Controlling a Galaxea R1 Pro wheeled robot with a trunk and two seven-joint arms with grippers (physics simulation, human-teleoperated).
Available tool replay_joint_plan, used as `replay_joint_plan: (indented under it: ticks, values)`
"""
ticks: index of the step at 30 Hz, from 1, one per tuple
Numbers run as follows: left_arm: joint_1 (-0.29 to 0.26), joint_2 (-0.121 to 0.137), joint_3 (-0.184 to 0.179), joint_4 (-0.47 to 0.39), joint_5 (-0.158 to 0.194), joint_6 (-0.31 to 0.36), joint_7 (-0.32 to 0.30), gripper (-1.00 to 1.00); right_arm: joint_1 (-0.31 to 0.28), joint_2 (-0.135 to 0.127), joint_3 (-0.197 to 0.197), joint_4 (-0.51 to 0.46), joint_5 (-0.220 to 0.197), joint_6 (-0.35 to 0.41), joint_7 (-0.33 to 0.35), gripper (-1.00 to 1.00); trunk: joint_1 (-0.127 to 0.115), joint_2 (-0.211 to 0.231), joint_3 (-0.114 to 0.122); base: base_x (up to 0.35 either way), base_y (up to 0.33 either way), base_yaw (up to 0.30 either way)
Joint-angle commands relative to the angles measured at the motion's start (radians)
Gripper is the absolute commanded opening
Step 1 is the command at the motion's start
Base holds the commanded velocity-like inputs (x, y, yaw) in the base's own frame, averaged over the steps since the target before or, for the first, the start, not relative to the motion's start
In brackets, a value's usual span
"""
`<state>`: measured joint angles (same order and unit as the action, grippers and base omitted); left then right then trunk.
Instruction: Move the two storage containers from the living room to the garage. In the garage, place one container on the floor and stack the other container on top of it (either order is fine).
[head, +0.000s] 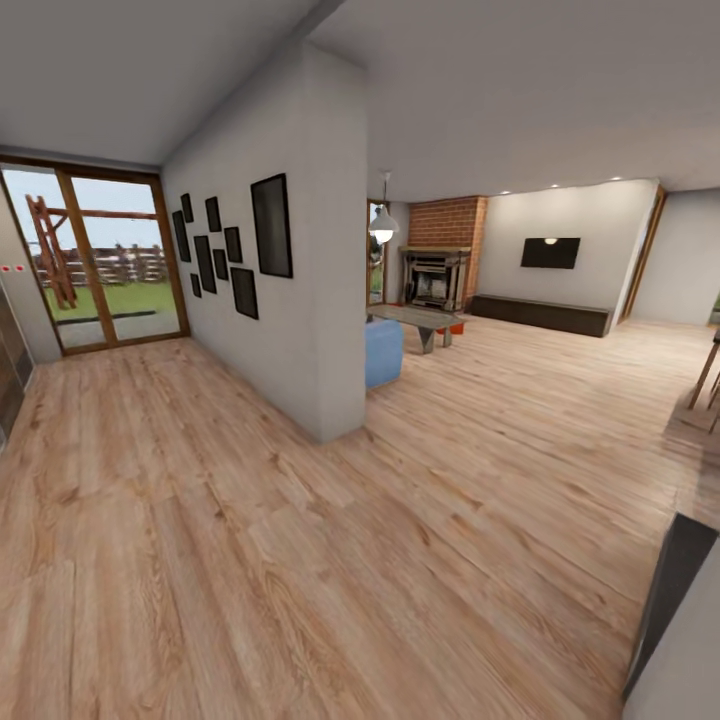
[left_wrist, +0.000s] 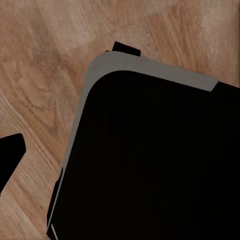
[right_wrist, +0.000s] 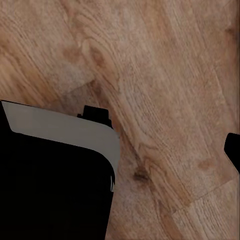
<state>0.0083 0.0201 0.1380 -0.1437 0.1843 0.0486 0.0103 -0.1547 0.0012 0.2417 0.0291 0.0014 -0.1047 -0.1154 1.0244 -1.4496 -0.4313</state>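
**Heading for the living room, both arms tucked**

Looking from the head view, the robot stands on the light wood plank floor (head: 300, 560) of a hallway, with a white dividing wall (head: 300, 300) at upper centre carrying dark picture frames (head: 271, 225). Glass doors (head: 110, 260) at the upper left show grass and a fence outside. To the right of the wall the living room opens up: a brick fireplace (head: 445, 250) at upper centre-right, a wall-mounted television (head: 549, 252) further right, a corner of the blue sofa (head: 384, 352) just beside the wall's end, and the grey coffee table (head: 420, 320) behind it.

A small red-orange patch (head: 456, 327) shows at the far end of the coffee table, low on the floor; it is probably one of the storage containers, though too small to be sure (the second cannot be made out).

Each wrist camera looks straight down at planks and the robot's dark grey-edged base (left_wrist: 150, 160) (right_wrist: 55, 175), which suggests the arms hang stowed at the sides for driving, since nothing is yet within reach. A dark tip (left_wrist: 10, 150) (right_wrist: 234, 150) sits at one edge of each wrist view, likely a finger, so whether either gripper's fingers are apart or together I cannot tell. The task looks barely begun; the next move is probably to drive toward the coffee table.
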Motion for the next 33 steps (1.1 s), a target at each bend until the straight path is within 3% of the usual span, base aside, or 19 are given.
replay_joint_plan:
  ticks: [1, 33]
  values:
    - [0.001, 0.000, 0.000, -0.004, 0.011, 0.005, 0.001, 1.00, -0.001, 0.000, 0.005, 0.003, 0.001, -0.005, -0.003, 1.00, 0.001, 0.000, -0.001, 0.324, 0.000, 0.000]
    - [0.001, 0.001, 0.000, -0.002, 0.012, 0.009, 0.001, 1.00, -0.001, 0.000, 0.005, 0.003, 0.003, -0.004, -0.003, 1.00, 0.001, 0.000, -0.001, 0.326, 0.000, 0.000]
